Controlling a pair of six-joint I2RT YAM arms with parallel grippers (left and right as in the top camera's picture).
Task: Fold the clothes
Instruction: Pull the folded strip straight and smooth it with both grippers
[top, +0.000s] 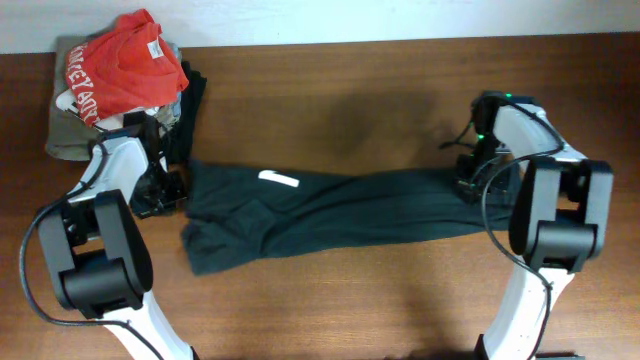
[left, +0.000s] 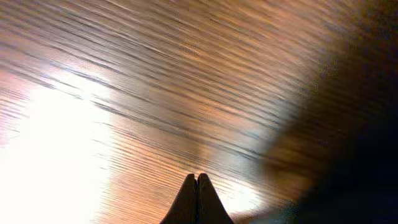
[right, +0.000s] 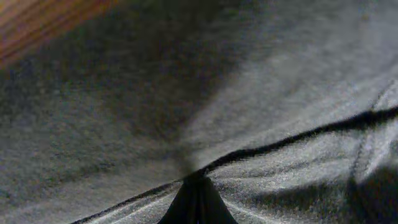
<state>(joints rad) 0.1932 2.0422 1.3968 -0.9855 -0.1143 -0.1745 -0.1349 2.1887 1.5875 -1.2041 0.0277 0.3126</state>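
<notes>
Wooden table (top: 350, 310) beneath dark T-shirt (top: 330, 215), white neck label (top: 279, 180) unreadable

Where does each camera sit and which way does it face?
Overhead: above the table, looking down at the shirt; left arm and right arm show.
Left wrist: on the left arm, faces the bare table, blurred; shut left end effector shows.
Right wrist: on the right arm, close over shirt fabric; right end effector shut on it.
Shared: overhead and right wrist both see the shirt.
</notes>
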